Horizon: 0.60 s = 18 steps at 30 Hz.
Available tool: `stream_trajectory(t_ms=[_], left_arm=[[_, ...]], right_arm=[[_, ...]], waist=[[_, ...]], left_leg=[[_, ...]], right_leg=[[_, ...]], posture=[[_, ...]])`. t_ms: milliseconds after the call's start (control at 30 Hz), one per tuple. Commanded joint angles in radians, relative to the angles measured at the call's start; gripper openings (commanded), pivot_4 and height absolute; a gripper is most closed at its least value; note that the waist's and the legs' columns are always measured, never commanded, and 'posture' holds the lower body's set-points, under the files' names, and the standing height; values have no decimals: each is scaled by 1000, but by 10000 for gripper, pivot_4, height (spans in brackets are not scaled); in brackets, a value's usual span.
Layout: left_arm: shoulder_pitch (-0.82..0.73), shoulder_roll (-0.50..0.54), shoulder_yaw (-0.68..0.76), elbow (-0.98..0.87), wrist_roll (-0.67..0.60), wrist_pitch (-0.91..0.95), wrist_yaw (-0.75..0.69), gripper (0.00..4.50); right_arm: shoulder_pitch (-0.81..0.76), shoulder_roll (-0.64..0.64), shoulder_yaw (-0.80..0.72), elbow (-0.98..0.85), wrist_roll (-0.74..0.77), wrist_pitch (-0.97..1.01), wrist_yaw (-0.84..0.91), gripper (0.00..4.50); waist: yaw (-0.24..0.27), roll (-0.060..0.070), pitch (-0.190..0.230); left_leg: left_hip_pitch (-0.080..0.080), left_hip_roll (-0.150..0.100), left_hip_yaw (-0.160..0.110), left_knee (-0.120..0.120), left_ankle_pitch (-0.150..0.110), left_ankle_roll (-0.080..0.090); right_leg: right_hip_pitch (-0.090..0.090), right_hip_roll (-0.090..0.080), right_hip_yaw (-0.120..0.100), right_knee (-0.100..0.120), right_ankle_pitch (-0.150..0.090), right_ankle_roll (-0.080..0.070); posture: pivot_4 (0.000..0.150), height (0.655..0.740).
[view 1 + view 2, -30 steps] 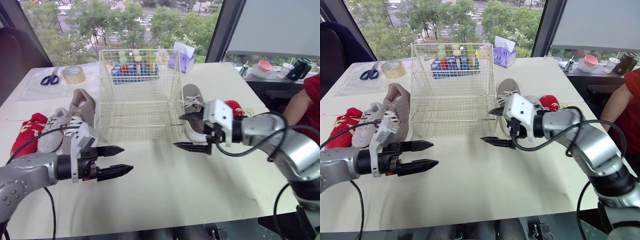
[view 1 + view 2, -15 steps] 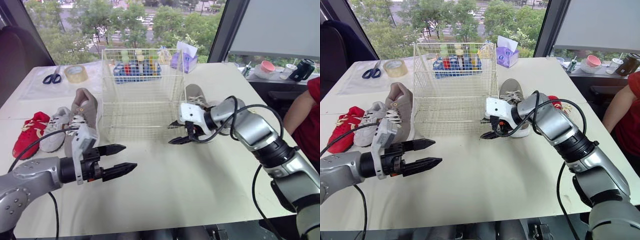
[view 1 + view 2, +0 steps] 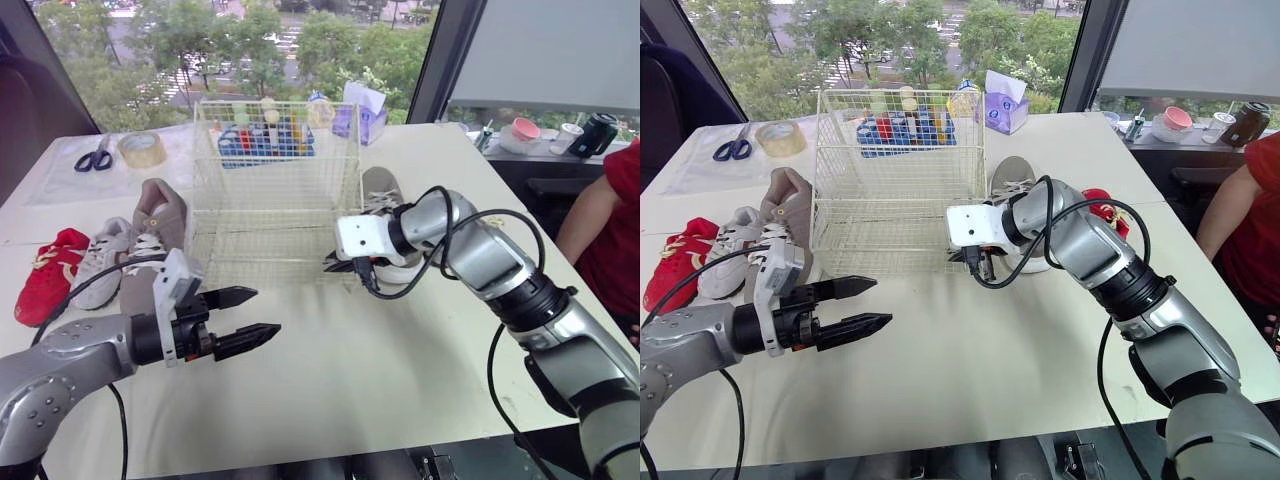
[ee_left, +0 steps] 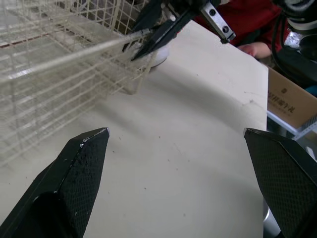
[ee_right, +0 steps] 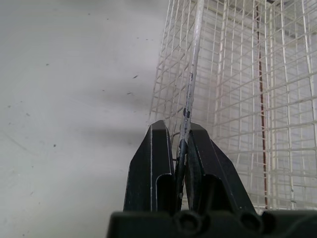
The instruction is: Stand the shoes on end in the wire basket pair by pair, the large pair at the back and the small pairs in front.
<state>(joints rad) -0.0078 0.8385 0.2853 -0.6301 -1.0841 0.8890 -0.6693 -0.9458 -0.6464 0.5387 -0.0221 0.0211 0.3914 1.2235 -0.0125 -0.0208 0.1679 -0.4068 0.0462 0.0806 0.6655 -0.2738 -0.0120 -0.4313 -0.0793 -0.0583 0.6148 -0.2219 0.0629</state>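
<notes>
A pale cream counter (image 3: 400,360) stands before a big window with green trees outside. To the robot's right a darker side table carries a pink bowl (image 3: 524,130) and a dark mug (image 3: 597,133), and a person's red sleeve (image 3: 615,220) shows at that edge.

One wire basket (image 3: 270,240) stands upright mid-counter. I count six shoes, all lying on the counter outside it. To its left are a large taupe shoe (image 3: 160,210) just beside the wire, a small white shoe (image 3: 100,260) and a small red shoe (image 3: 45,270). To its right are a large grey shoe, a second small white shoe and a second small red shoe (image 3: 1100,203), partly hidden by the arm.

At the back lie one pair of scissors (image 3: 92,158), one tape roll (image 3: 141,149), one blue tray of bottles (image 3: 262,140) and one tissue box (image 3: 362,112).

The right gripper (image 5: 179,126) is pinched tight on the basket's front right corner wire. The left gripper (image 3: 262,312) hovers over bare counter in front of the basket, fingers spread wide, holding nothing.
</notes>
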Motion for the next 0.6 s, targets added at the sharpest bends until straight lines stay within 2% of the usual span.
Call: stream_trajectory(t_ms=[33, 400, 500, 600], left_arm=[[-9, -1, -2, -15, -7, -12, -6, 45000], [-22, -4, -30, -4, -1, -14, -16, 45000], [-21, -3, -28, -3, -5, -14, -17, 45000], [-31, -3, -23, -1, -20, -8, -12, 45000]], right_arm=[[21, -7, -26, -67, 0, -74, 34, 3552], [37, 20, -32, -32, -73, -148, 13, 3552], [27, 40, -47, -16, -87, -144, -10, 12158], [15, 49, -91, -33, -85, -114, -37, 26499]], waist=[[0, 0, 0], [-3, 0, 0], [-3, 0, 0], [-1, 0, 0]], left_leg=[[0, 0, 0, 0, 0, 0], [1, 0, 0, 0, 0, 0], [1, 0, 0, 0, 0, -1], [1, 0, 0, 0, 1, -1]], right_leg=[[0, 0, 0, 0, 0, 0], [0, 0, 0, 0, 0, 0], [0, 0, 0, 1, 0, 0], [0, 0, 0, 1, 0, 0]], posture=[[1500, 7400], [1500, 7400], [1500, 7400], [1500, 7400]])
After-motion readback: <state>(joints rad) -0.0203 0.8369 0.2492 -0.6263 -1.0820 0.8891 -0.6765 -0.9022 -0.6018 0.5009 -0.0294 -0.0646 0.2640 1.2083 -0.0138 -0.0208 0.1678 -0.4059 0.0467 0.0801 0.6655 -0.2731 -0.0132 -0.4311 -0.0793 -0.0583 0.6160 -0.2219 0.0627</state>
